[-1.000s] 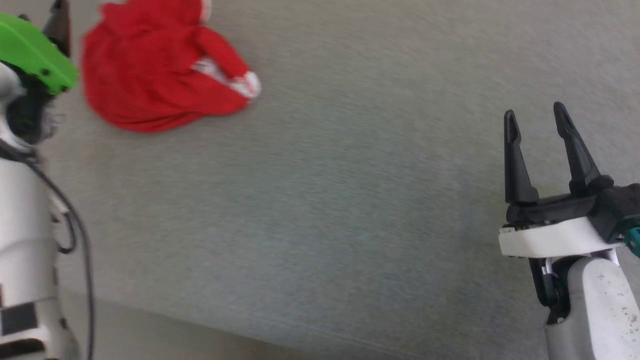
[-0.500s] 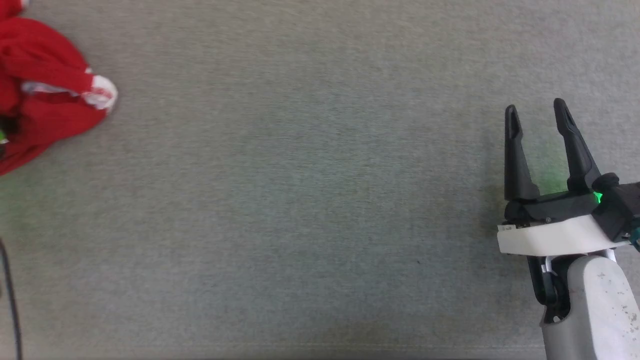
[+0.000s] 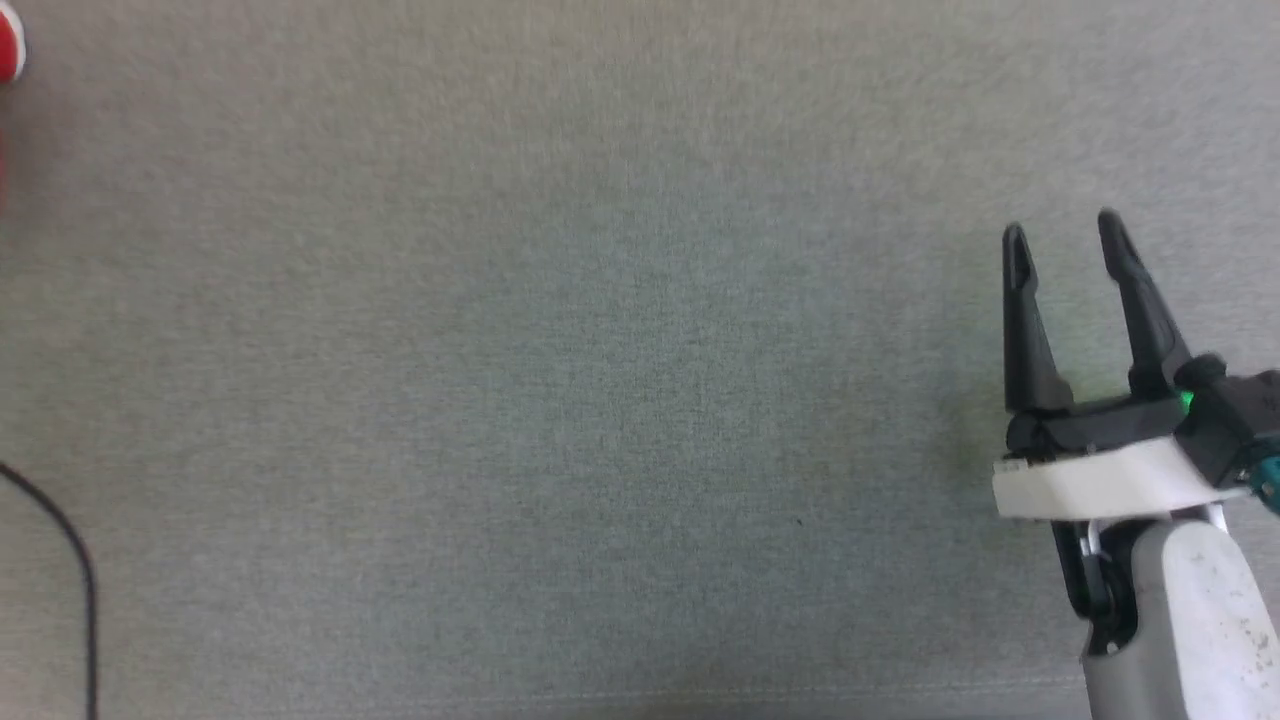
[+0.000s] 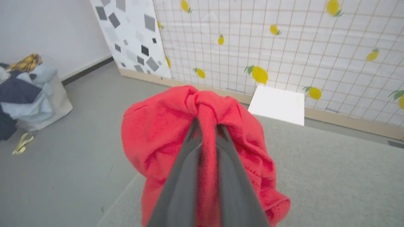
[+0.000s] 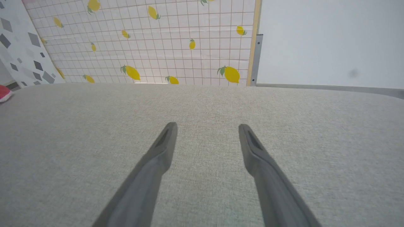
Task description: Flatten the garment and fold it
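Bright red soft fabric garment bunched, hanging from left gripper, jaws pinching fold, near grey cloth table edge. Right gripper jaws spread, empty. Best: lower garment mid-table, right gripper takes free hem, spread gently.

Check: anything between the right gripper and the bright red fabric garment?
Nothing visible: grey fabric surface runs from the open right gripper to the garment at the head view's left edge, bunched in the shut left gripper.
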Controlling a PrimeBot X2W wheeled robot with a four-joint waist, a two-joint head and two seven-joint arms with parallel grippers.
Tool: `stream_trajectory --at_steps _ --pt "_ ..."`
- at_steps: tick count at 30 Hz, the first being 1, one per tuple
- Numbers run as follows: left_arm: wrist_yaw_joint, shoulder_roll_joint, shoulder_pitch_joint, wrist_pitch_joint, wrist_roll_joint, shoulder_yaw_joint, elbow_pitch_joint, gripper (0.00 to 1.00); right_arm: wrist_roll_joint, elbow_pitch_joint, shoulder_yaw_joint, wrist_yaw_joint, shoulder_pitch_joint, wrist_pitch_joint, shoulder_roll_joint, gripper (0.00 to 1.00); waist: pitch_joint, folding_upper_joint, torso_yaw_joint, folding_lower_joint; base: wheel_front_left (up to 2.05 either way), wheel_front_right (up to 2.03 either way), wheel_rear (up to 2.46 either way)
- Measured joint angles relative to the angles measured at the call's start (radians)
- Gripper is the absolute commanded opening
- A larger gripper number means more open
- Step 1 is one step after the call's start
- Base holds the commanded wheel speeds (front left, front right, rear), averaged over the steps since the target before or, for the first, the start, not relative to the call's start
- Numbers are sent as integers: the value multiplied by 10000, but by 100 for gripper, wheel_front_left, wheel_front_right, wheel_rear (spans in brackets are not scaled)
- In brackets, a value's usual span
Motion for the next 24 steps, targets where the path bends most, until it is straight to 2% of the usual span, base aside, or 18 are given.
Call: stream_trajectory --at_steps 5,10,19,24 --pt "-732 -387 -338 -2514 115 -454 293 0 -33 146 -167 0 592 0 0 100 -1004 0 80 0 0 0 0" --pt "-1210 -965 -744 -3593 188 -1266 362 0 -107 190 -330 0 1140 0 -6 100 -2051 0 138 0 0 0 0" --pt "-1870 -2813 -1347 -3985 284 -3455 330 0 -132 221 -472 0 1826 0 -4 100 -3719 1 79 0 0 0 0" --pt "-2261 -3862 -1362 -3914 443 -4698 926 0 -125 226 -397 0 1878 0 2 100 -4238 1 -301 0 0 0 0"
